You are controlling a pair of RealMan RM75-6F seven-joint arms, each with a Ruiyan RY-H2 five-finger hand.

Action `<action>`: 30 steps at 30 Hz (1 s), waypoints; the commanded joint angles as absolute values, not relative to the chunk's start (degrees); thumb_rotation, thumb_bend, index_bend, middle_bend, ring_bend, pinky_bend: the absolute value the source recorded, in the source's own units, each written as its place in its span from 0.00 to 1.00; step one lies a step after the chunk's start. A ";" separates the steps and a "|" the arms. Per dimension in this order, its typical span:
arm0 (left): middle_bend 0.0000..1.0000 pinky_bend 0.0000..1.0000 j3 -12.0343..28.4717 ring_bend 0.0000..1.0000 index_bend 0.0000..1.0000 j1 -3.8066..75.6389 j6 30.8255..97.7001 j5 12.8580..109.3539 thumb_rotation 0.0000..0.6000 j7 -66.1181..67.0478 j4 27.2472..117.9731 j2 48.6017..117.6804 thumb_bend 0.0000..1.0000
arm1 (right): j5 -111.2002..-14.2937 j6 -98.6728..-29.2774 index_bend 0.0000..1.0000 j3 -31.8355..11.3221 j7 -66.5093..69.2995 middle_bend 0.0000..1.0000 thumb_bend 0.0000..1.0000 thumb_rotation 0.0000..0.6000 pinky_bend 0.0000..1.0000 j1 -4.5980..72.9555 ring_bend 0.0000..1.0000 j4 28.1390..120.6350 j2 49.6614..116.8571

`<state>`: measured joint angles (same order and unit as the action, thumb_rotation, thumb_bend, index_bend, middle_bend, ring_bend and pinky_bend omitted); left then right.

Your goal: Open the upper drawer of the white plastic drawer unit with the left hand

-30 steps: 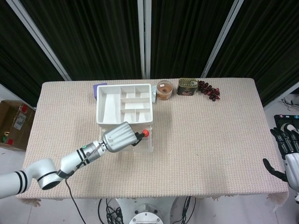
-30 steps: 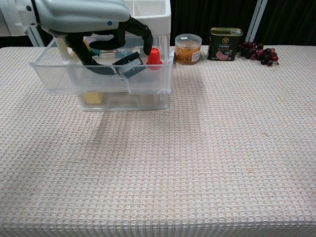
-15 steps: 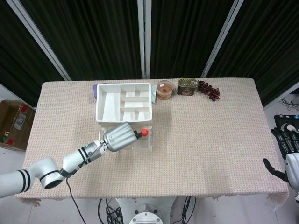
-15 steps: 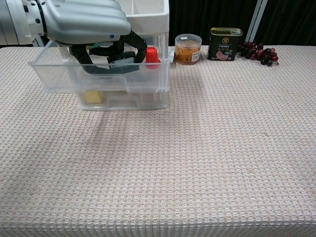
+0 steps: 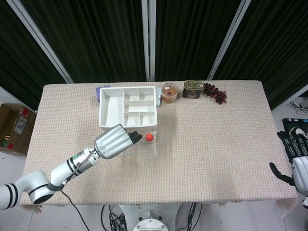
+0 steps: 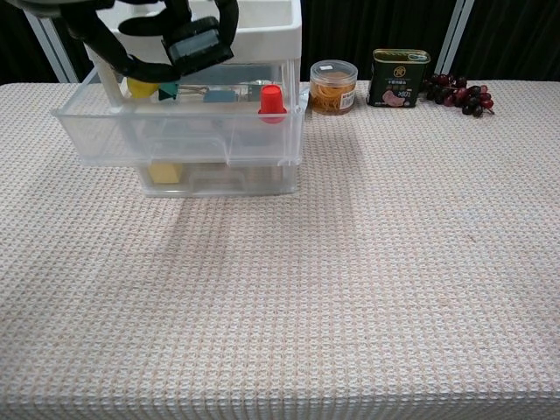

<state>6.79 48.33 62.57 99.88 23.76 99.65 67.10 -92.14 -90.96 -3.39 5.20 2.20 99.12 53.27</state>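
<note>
The white plastic drawer unit (image 5: 127,108) stands at the back left of the table, with a compartmented white tray on top. Its clear upper drawer (image 6: 175,131) is pulled out toward me and holds a red cap-shaped item (image 6: 272,99), a yellow piece (image 6: 140,86) and other small things. The lower drawer (image 6: 214,179) sits pushed in. My left hand (image 5: 114,141) hovers above the open drawer's front left, fingers (image 6: 199,39) curled in, holding a small dark object and clear of the drawer. My right hand (image 5: 294,161) hangs beyond the table's right edge with its fingers apart.
A small jar (image 6: 333,86), a dark tin (image 6: 400,78) and a bunch of grapes (image 6: 459,91) line the back edge right of the unit. A purple object (image 5: 102,90) lies behind the unit. A cardboard box (image 5: 14,127) sits on the floor at left.
My left hand has lifted out of the upper drawer and pulled back to the left. The drawer stays pulled out. The right hand has not moved.
</note>
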 commanded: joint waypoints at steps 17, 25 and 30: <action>0.84 1.00 -2.84 0.95 0.43 45.71 56.62 113.35 1.00 31.73 96.35 81.35 0.44 | -93.87 -91.61 0.00 -2.77 4.54 0.09 0.23 1.00 0.00 1.99 0.00 99.33 53.75; 0.83 1.00 -3.01 0.94 0.36 45.76 54.85 111.56 1.00 31.71 90.00 87.84 0.44 | -93.89 -91.67 0.00 -2.71 4.71 0.09 0.23 1.00 0.00 1.91 0.00 99.29 53.63; 0.77 1.00 -2.72 0.92 0.20 44.52 60.26 113.03 1.00 31.11 88.96 88.43 0.21 | -93.79 -91.74 0.00 -2.79 4.73 0.09 0.23 1.00 0.00 1.89 0.00 99.39 53.48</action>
<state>-2.85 45.25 57.64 112.36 31.66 89.47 88.22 -93.79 -91.74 -2.78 4.73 1.89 99.38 53.49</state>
